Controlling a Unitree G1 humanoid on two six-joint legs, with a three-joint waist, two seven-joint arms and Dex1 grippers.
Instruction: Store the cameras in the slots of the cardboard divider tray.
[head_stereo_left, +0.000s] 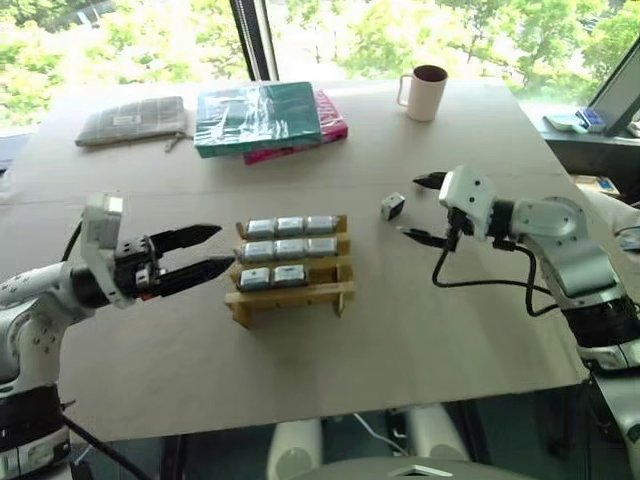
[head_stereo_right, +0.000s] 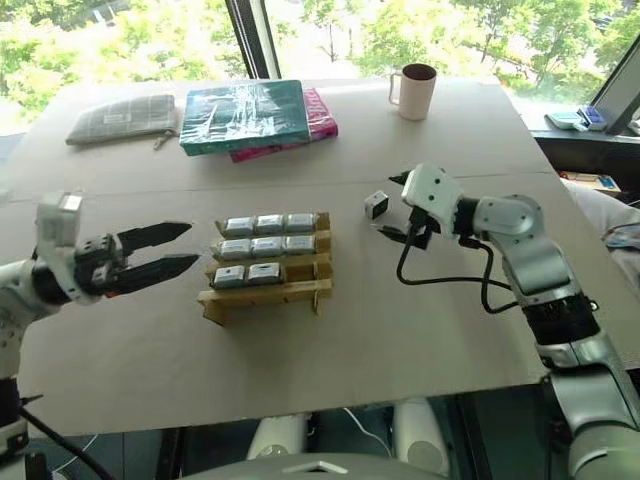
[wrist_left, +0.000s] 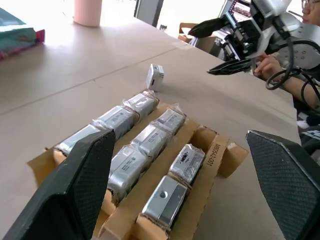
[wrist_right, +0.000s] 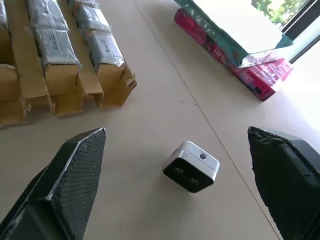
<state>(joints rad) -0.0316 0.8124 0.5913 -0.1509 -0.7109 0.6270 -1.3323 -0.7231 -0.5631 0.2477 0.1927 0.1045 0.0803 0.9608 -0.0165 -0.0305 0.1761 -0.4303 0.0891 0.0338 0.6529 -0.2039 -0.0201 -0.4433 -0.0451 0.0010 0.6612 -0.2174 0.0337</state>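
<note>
Now, tray: the cardboard divider tray (head_stereo_left: 290, 285) sits mid-table on the brown paper cover (head_stereo_left: 300, 380); eight slots hold cameras; the near row's slot on the robot's right is empty
Stored cameras: the wrapped silver cameras (head_stereo_left: 290, 248) fill the far and middle rows, three each; two more stand in the near row, at its left and middle
Loose camera: the last camera (wrist_right: 191, 167) lies on the table to the right of the tray, apart from it, dark two-lens face showing; nothing touches it
Left gripper: the left gripper (head_stereo_left: 205, 252) hovers just left of the tray, pointing toward it; its fingers (wrist_left: 75, 185) stand spread wide, holding nothing
Right gripper: the right gripper (head_stereo_left: 425, 208) hangs just right of the loose camera, aimed at it; its fingers (wrist_right: 65, 185) are wide apart on either side of it in the wrist view, not touching it
Far edge: a cream mug (head_stereo_left: 425, 92), a teal packet (head_stereo_left: 257, 117) stacked on a pink one (head_stereo_left: 325, 130), and a grey checked pouch (head_stereo_left: 132, 120) lie well apart from the tray
</note>
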